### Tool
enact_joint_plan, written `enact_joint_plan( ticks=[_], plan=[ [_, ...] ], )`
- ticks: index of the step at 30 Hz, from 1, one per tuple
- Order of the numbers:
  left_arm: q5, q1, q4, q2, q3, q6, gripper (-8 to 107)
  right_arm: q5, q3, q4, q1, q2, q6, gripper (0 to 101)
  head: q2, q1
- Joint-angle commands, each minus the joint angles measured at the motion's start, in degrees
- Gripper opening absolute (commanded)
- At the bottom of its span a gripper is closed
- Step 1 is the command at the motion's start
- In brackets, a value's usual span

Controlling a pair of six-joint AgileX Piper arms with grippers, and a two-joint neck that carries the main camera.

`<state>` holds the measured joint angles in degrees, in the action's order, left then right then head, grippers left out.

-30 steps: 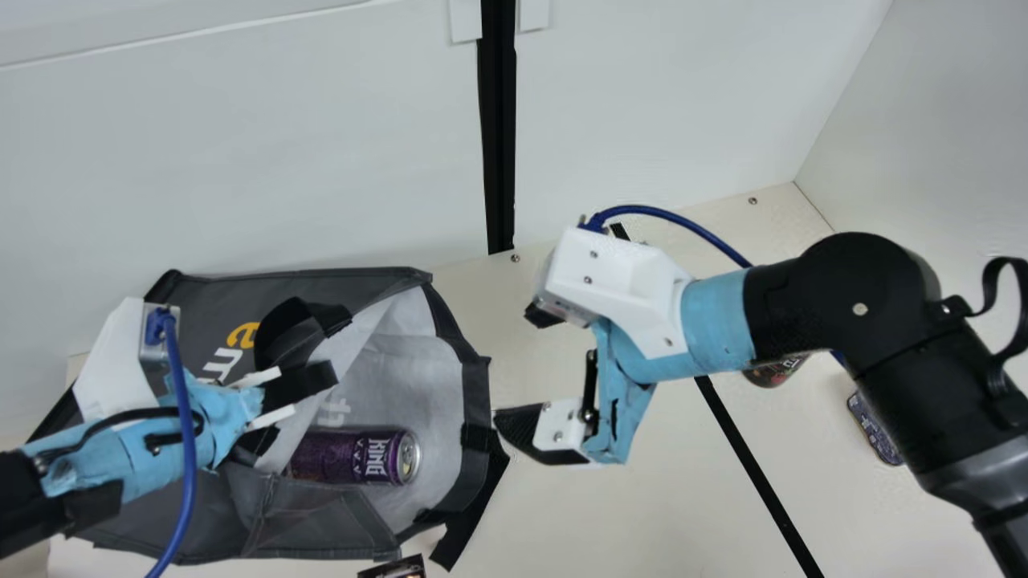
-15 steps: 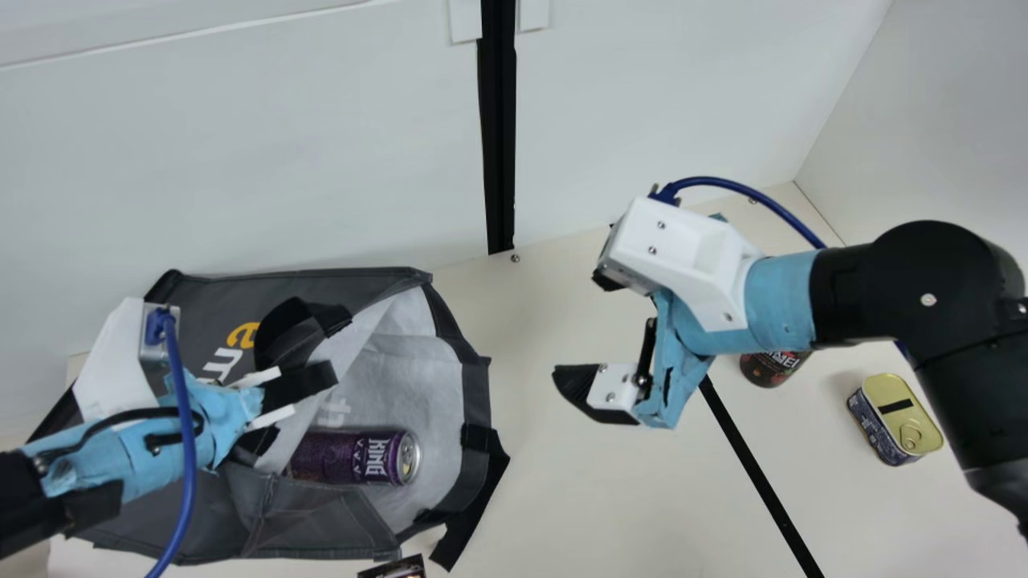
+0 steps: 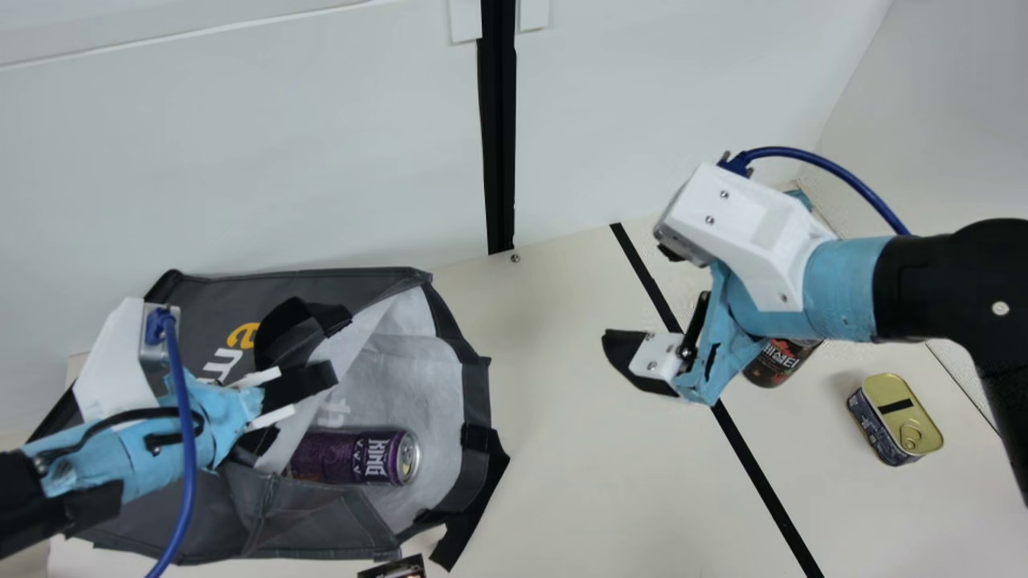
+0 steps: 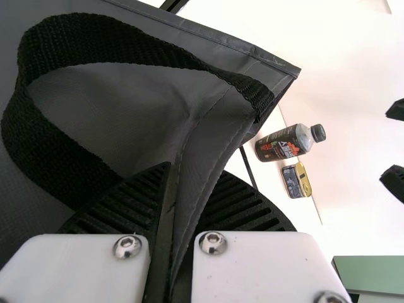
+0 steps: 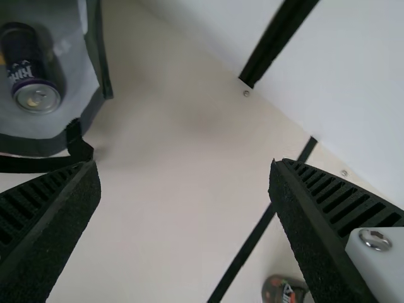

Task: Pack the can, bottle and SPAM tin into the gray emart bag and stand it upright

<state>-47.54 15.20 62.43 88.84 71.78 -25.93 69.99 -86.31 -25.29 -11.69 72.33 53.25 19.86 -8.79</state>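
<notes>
Purple can (image 3: 353,456) lying in gray emart bag (image 3: 475,393), 1 of 3 packed; L gripper (image 4: 189,189) clenching bag fabric, R gripper (image 5: 183,165) hanging released, nothing grasped. Bottle (image 3: 775,368), SPAM tin (image 3: 895,417) sitting nr each other on table (image 3: 562,490). Bottle prob. coming next, R gripper needing lineup w/ it, then grip.

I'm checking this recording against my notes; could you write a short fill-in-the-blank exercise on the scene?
Of the three items to pack, only the ____ is inside the bag.
The bottle and the SPAM tin rest on the ____.
The left gripper pinches the bag, while the right gripper, holding nothing, is ____.

Missing words: can; table; open.
</notes>
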Motion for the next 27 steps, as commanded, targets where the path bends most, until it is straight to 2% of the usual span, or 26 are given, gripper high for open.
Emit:
enact_joint_plan(
  ticks=[1, 13, 27],
  plan=[
    [0.0, 0.0, 0.0, 0.0, 0.0, 0.0, -8, -0.1, -0.3, 1.4, -0.6, -0.3, -0.9, 95, 0.1, -1.2],
    [0.0, 0.0, 0.0, 0.0, 0.0, 0.0, -8, -0.1, -2.1, 6.3, -5.0, -2.5, -7.0, 95, 0.1, -1.2],
    [0.0, 0.0, 0.0, 0.0, 0.0, 0.0, -8, -0.1, -3.2, 9.0, -9.1, -5.4, -16.0, 95, 0.1, -1.2]
  ],
)
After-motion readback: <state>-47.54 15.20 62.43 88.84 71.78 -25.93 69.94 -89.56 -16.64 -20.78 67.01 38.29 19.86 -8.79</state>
